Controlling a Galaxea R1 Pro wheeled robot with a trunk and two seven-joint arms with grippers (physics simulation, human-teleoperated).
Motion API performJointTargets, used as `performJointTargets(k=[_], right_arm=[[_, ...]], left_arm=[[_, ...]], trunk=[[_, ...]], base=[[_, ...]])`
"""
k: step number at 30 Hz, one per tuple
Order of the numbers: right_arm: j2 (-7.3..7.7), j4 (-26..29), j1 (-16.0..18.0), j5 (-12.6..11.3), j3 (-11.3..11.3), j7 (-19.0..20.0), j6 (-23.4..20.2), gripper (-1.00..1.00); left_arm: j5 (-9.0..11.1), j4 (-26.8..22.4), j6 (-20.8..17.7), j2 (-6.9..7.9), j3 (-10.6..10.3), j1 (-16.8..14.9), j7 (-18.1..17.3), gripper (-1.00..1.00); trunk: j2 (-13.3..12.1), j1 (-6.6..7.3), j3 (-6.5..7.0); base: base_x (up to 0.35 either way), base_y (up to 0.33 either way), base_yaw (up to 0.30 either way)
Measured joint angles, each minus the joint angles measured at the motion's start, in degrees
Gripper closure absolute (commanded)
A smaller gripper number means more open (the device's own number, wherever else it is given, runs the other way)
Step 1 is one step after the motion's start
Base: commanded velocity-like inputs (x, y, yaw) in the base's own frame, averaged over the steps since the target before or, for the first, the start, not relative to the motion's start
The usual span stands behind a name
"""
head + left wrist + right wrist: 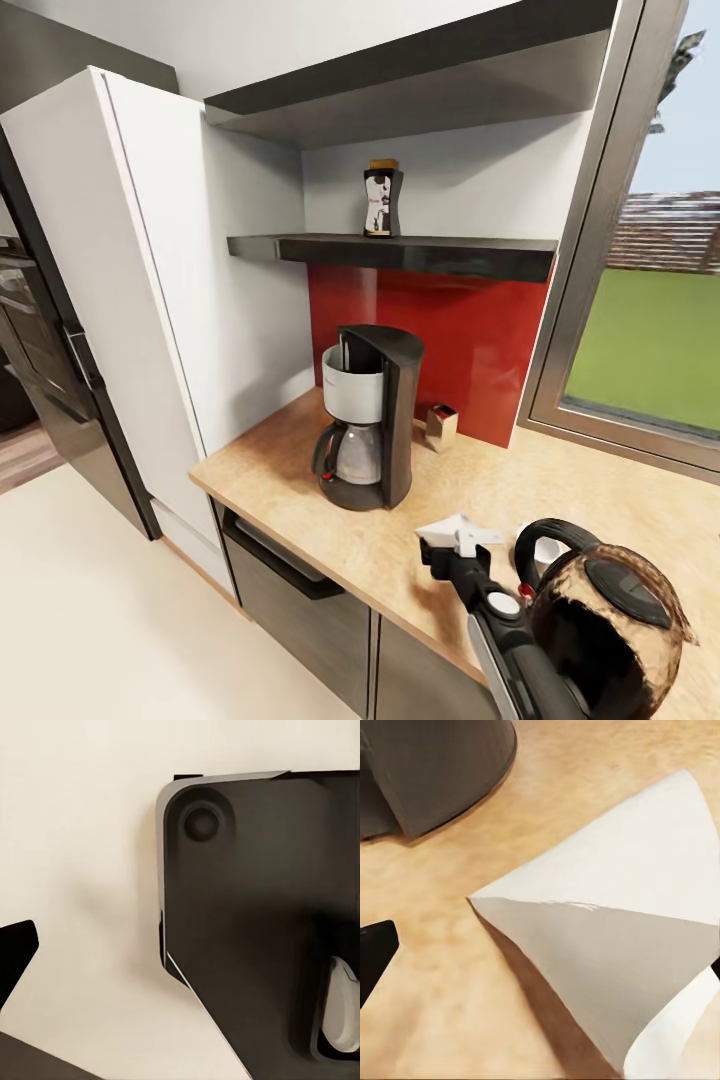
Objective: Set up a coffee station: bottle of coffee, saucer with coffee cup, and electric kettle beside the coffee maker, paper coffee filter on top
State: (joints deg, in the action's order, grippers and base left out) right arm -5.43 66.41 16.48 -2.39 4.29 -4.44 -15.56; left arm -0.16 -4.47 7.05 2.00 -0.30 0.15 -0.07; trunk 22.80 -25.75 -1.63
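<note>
The black and grey coffee maker (365, 430) stands on the wooden countertop (560, 490) below the shelf. On that dark shelf (400, 250) the bottle of coffee (382, 200) stands upright. A white paper coffee filter (460, 528) (615, 945) sits at the tip of my right gripper (452, 545), right of the coffee maker's base (435, 765). The right wrist view shows its fingers far apart, one fingertip (375, 952) well clear of the filter. The dark electric kettle (600, 620) stands beside my right arm. My left gripper's finger (16, 952) hangs over the floor.
A small brown box (441, 427) stands against the red backsplash. Something white (540, 548) peeks out behind the kettle's handle. A tall white cabinet (150, 300) bounds the counter on the left, a window (650, 350) on the right. The robot's dark base (255, 915) lies under the left wrist.
</note>
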Motion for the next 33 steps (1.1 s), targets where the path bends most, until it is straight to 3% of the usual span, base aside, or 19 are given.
performJointTargets(k=[33], right_arm=[[-0.38,-0.66,0.00,0.02,-0.20,0.84,0.05,-1.00]], left_arm=[[0.00,0.09,-0.01,-0.03,-0.02,0.01,-0.01,-1.00]], trunk=[[0.00,0.00,0.00]], base=[[0.029,0.000,0.000]])
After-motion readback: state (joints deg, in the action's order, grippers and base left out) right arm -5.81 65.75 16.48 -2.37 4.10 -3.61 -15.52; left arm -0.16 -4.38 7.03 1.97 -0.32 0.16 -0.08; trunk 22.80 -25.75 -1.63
